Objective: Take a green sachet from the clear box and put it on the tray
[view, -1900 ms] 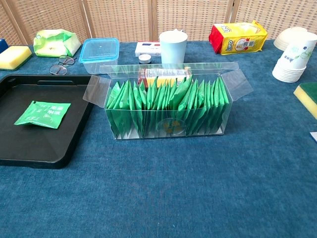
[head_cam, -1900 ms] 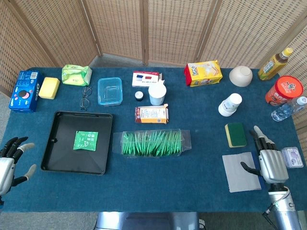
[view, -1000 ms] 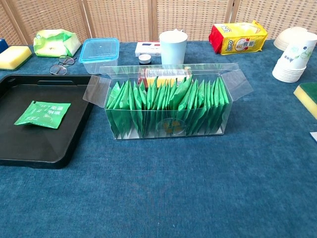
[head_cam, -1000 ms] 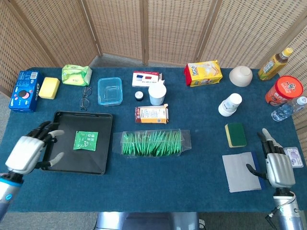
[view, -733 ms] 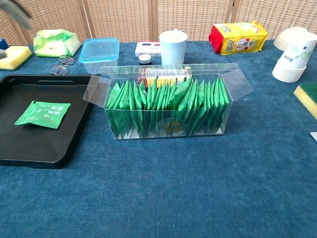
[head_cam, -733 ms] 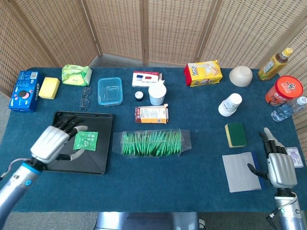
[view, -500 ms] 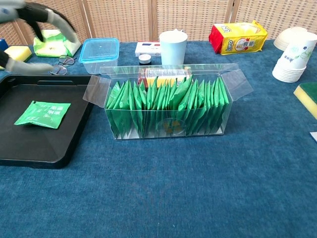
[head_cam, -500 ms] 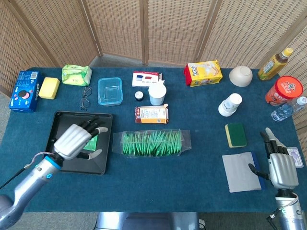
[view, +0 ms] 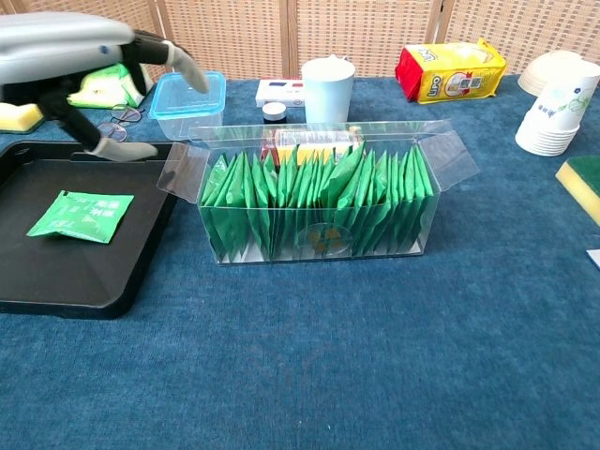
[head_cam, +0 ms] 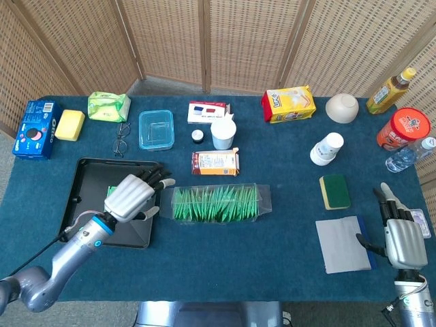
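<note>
My left hand (head_cam: 133, 195) hangs over the right part of the black tray (head_cam: 80, 184), its fingers spread and reaching toward the clear box (head_cam: 216, 202); I see nothing held in it, and in the chest view it floats above the tray's far edge with the thumb pointing down and the fingers apart, touching neither tray nor box. One green sachet (view: 82, 216) lies flat on the tray floor; from the head camera my hand covers nearly all of it, leaving only a green corner showing. The clear box sits just right of the tray, its end flaps folded outward, packed with a row of upright green sachets (view: 317, 199). From the head view the fingertips look close to the box's left flap, though I cannot tell whether they are level with it or above it; the chest view suggests above. My right hand (head_cam: 400, 238) hovers near the right table edge, fingers straight and apart, thumb out to the side, holding nothing, beside a grey cloth (head_cam: 342, 244) and a small clear container (head_cam: 422, 222). Behind the box stand a small orange carton (head_cam: 216, 163) and a pale blue cup (head_cam: 223, 133). A lidded plastic tub (head_cam: 156, 129) and a pair of glasses (head_cam: 120, 139) lie beyond the tray, and a green-and-yellow sponge (head_cam: 334, 191) lies ahead of the cloth.
</note>
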Robot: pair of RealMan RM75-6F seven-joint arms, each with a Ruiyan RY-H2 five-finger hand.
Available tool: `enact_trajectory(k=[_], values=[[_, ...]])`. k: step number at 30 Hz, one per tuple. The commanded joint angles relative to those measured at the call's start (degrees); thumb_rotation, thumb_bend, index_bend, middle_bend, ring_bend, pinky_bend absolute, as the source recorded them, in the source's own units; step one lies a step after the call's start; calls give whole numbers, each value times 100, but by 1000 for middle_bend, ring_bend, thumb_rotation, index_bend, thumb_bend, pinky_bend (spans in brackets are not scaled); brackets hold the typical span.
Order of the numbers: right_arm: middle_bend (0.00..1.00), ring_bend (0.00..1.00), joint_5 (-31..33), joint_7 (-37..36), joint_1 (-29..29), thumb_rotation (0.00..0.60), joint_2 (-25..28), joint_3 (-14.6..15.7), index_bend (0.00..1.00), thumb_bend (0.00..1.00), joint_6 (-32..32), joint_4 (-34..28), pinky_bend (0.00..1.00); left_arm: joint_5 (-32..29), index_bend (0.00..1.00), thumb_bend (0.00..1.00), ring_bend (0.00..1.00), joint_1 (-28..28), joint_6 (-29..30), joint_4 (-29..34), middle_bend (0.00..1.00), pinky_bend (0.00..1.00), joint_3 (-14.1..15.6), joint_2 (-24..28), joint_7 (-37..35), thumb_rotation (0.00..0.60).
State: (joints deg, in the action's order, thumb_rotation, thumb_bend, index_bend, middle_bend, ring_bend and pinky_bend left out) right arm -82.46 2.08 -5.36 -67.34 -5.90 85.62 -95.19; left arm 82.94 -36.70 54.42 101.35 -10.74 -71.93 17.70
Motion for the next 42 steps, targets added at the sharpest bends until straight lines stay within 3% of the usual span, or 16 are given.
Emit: enact_trajectory(k=[1,7,13,16,25,42], values=[[25,108,10,-33,19,600,-12,5,0,204,9,32,198,-165,199,286,95,-165,-142,-88,151,269,-68,-166,10,585],[25,108,35,-111,51,600,-18,29,0,203,-16,91,198,-419,260,340,95,-465,-372,-230,148,269,-177,-368,-4,592],[25,108,63,-121,91,600,-14,55,0,203,-30,39,198,-764,329,568,94,-841,-661,-549,147,269,-338,-650,-136,581],[25,108,77,-66,128,600,-13,60,0,203,12,-14,198,-833,361,621,93,-983,-772,-666,147,269,-349,-711,-225,565],[25,108,68,-39,177,600,9,75,0,202,33,-61,198,-1039,432,662,90,-1167,-749,-804,147,269,-345,-809,-335,527],[25,108,106,-99,134,600,-53,41,0,203,-88,31,198,-1670,480,662,90,-1495,-764,-1515,147,269,-415,-1181,-365,524]])
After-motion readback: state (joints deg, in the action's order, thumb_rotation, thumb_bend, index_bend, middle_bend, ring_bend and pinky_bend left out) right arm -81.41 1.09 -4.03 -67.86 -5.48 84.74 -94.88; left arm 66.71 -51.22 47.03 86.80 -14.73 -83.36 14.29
